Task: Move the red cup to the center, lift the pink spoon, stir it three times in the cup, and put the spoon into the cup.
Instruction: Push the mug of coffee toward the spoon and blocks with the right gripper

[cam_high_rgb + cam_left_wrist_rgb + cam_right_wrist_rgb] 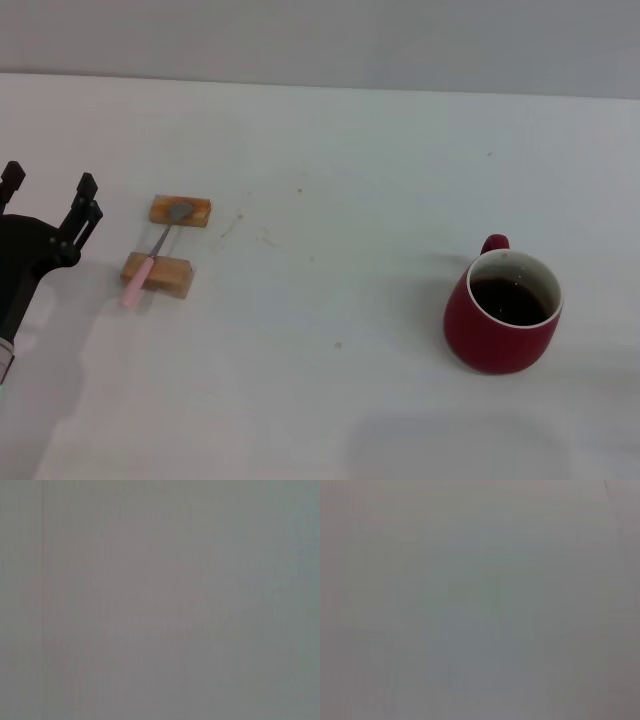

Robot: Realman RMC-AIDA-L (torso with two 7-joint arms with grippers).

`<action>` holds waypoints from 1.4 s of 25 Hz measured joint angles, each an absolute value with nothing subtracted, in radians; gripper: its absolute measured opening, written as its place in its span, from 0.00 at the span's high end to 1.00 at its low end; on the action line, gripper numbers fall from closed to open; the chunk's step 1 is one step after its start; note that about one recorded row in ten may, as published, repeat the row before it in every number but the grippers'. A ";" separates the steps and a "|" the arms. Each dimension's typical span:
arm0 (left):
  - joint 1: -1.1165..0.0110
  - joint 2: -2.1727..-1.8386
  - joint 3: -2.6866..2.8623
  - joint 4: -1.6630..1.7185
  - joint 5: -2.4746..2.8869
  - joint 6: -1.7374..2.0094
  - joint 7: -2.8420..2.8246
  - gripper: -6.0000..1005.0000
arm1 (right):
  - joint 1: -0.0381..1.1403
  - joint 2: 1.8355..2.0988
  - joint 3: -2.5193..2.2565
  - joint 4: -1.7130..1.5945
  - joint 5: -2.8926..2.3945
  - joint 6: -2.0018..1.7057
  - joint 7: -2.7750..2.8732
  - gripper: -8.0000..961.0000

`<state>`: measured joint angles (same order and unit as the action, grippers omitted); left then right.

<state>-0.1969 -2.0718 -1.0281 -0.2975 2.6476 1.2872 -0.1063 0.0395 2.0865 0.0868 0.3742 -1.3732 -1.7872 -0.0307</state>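
Red cup (503, 312) right, pink spoon (152, 257) bridging wooden blocks (157, 274), seemingly unlabelled

No readable text, label, brand, number or sign in any view. Red cup (503, 312): plain, no print. Pink spoon (152, 256): no marking. Wooden blocks (180, 211): no marking. Desk (350, 180): bare white surface, only small specks. Both wrist views: uniform grey, nothing to read.
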 joint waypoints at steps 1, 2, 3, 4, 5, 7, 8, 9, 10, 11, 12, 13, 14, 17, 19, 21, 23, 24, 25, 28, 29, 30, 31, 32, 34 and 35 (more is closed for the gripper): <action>-0.197 -2.072 -1.028 -0.298 2.648 1.287 -0.106 0.19 | 0.040 2.087 0.085 0.373 -1.373 -1.785 -0.031 0.99; -0.198 -2.072 -1.028 -0.298 2.648 1.287 -0.106 0.19 | 0.041 2.087 0.084 0.372 -1.374 -1.784 -0.031 0.99; -0.198 -2.072 -1.028 -0.298 2.648 1.288 -0.105 0.19 | 0.041 2.087 0.083 0.372 -1.374 -1.783 -0.031 0.99; -0.199 -2.072 -1.029 -0.298 2.648 1.288 -0.105 0.19 | 0.041 2.087 0.082 0.372 -1.374 -1.782 -0.032 0.99; -0.199 -2.072 -1.031 -0.298 2.648 1.288 -0.105 0.19 | 0.041 2.087 0.082 0.371 -1.375 -1.782 -0.032 0.99; -0.199 -2.072 -1.032 -0.298 2.648 1.288 -0.105 0.19 | 0.041 2.087 0.081 0.371 -1.376 -1.782 -0.032 0.99; -0.199 -2.072 -1.032 -0.298 2.648 1.288 -0.105 0.19 | 0.042 2.087 0.081 0.371 -1.376 -1.783 -0.032 0.99; -0.199 -2.072 -1.032 -0.298 2.648 1.288 -0.105 0.19 | 0.043 2.087 0.081 0.371 -1.376 -1.783 -0.032 0.99; -0.198 -2.072 -1.032 -0.298 2.648 1.288 -0.105 0.19 | 0.046 2.086 0.081 0.371 -1.376 -1.782 -0.032 0.99; -0.198 -2.072 -1.032 -0.298 2.648 1.288 -0.105 0.19 | 0.047 2.086 0.081 0.371 -1.376 -1.782 -0.032 0.99; -0.197 -2.071 -1.032 -0.298 2.647 1.289 -0.105 0.19 | 0.049 2.086 0.081 0.371 -1.377 -1.781 -0.032 0.99; -0.196 -2.071 -1.032 -0.298 2.647 1.289 -0.105 0.19 | 0.050 2.085 0.081 0.371 -1.378 -1.780 -0.032 0.99; -0.196 -2.071 -1.032 -0.298 2.647 1.289 -0.105 0.19 | 0.051 2.085 0.081 0.371 -1.378 -1.780 -0.032 0.99; -0.194 -2.071 -1.032 -0.297 2.647 1.289 -0.104 0.19 | 0.055 2.086 0.077 0.371 -1.379 -1.779 -0.032 0.99; -0.192 -2.071 -1.032 -0.296 2.647 1.289 -0.104 0.20 | 0.057 2.087 0.057 0.372 -1.379 -1.780 -0.042 0.99; -0.189 -2.070 -1.031 -0.296 2.646 1.289 -0.104 0.20 | 0.054 2.087 0.030 0.379 -1.379 -1.784 -0.074 0.99; -0.186 -2.069 -1.034 -0.296 2.646 1.289 -0.105 0.20 | 0.040 2.088 0.016 0.406 -1.379 -1.787 -0.132 0.99; -0.186 -2.069 -1.035 -0.296 2.646 1.288 -0.105 0.20 | 0.030 2.089 0.015 0.426 -1.378 -1.787 -0.163 0.99; -0.187 -2.069 -1.035 -0.295 2.646 1.286 -0.105 0.20 | 0.021 2.089 0.014 0.444 -1.378 -1.786 -0.188 0.99; -0.194 -2.069 -1.036 -0.287 2.646 1.280 -0.103 0.20 | -0.010 2.090 0.007 0.495 -1.378 -1.783 -0.249 0.99; -0.195 -2.069 -1.037 -0.286 2.646 1.279 -0.103 0.20 | -0.019 2.090 0.004 0.507 -1.378 -1.783 -0.255 0.99; -0.196 -2.069 -1.037 -0.286 2.646 1.278 -0.103 0.20 | -0.025 2.090 0.001 0.520 -1.376 -1.783 -0.256 0.99; -0.196 -2.068 -1.039 -0.285 2.646 1.278 -0.103 0.20 | -0.031 2.090 -0.001 0.532 -1.374 -1.783 -0.256 0.99; -0.197 -2.068 -1.045 -0.282 2.646 1.278 -0.103 0.20 | -0.034 2.090 -0.001 0.545 -1.373 -1.783 -0.256 0.99; -0.200 -2.067 -1.052 -0.278 2.646 1.278 -0.103 0.20 | -0.036 2.091 -0.001 0.562 -1.372 -1.780 -0.256 0.99; -0.202 -2.067 -1.054 -0.276 2.646 1.277 -0.103 0.20 | -0.036 2.091 -0.001 0.568 -1.372 -1.775 -0.257 0.99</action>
